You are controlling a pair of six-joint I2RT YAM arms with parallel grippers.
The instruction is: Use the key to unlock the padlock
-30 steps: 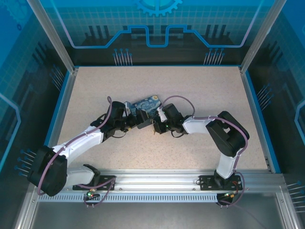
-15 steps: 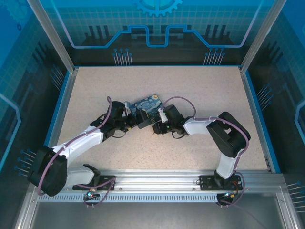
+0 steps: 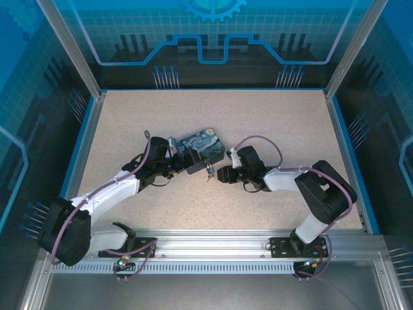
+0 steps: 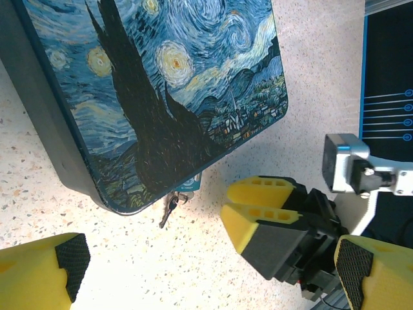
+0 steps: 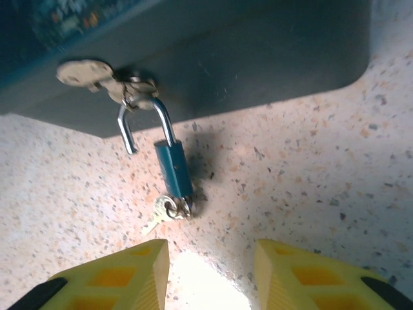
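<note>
From above, the flat tin box printed with a swirling blue-and-yellow starry-night painting (image 3: pixel 201 145) lies on the speckled desk (image 3: pixel 277 123). A small teal-bodied padlock (image 3: pixel 209 169) hangs off its near edge, between the two arms. The likely trouble is a nudge to the box, which nothing visibly clamps, so it could slide and carry the lock away. The left end effector (image 3: pixel 186 160) sits at the box's near-left corner and the right end effector (image 3: pixel 221 174) just beside the lock, touching nothing. In the left wrist view, the left end effector (image 4: pixel 208 268) is spread wide and empty, the box (image 4: pixel 161 84) ahead of it. The right end effector (image 4: pixel 227 205) is close by, so the two could collide. The tiny metal key (image 4: pixel 168 212) dangles below the box edge. In the right wrist view, the padlock (image 5: pixel 174 168) hangs from the hasp (image 5: pixel 90 72) by its silver shackle (image 5: pixel 145 116), whose free leg looks clear of the body, so it seems released. A careless push could snap it shut again or knock out the key (image 5: pixel 155 219). The right end effector (image 5: pixel 210 268) is parted and grips nothing.
</note>
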